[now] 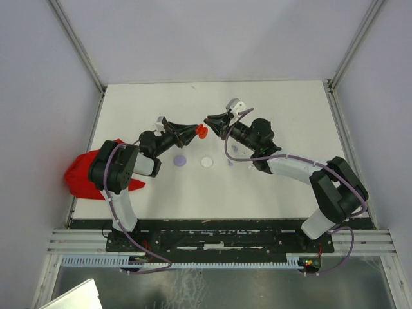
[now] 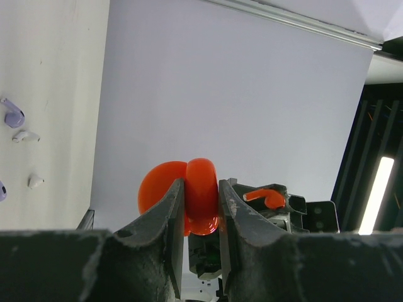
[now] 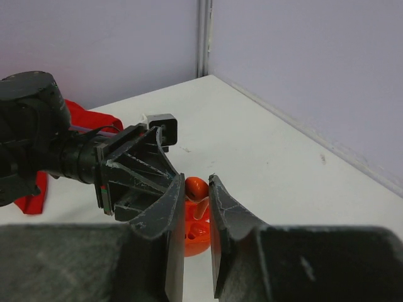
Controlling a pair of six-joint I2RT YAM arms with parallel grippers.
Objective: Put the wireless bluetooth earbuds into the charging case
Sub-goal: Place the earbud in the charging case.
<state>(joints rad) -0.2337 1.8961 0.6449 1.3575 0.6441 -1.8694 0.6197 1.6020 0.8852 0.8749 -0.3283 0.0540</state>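
From the top camera I see both arms reaching in and meeting over the middle of the white table (image 1: 283, 109). The left gripper (image 1: 196, 132) is closed tight on a red case (image 1: 201, 132) and holds it up above the table. The right gripper (image 1: 212, 122) points at the case from the other side, very near it.

The top camera is too far away to show more than a red blob. The left wrist camera shows the case open like a shell, with two round halves side by side and one half squeezed between the jaws. This view also shows a tiny red earbud (image 2: 264, 195) with a bent stem. It is pinched at the tip of the right gripper, just beside the case.

The right wrist camera is the only one that looks into the case. Its jaws stand close together with a thin gap. Past them the open half of the case faces me, and it has small hollows in it. The picture is too dim there for me to say what is in them.

A lilac disc (image 1: 181, 159) and a white disc (image 1: 206, 162) lie flat on the table, near each other. Two lilac earbuds (image 2: 12, 116) and two white earbuds (image 2: 25, 135) lie loose on the table, and the left wrist view shows them best. A red cloth (image 1: 84, 174) sits at the table's left edge.
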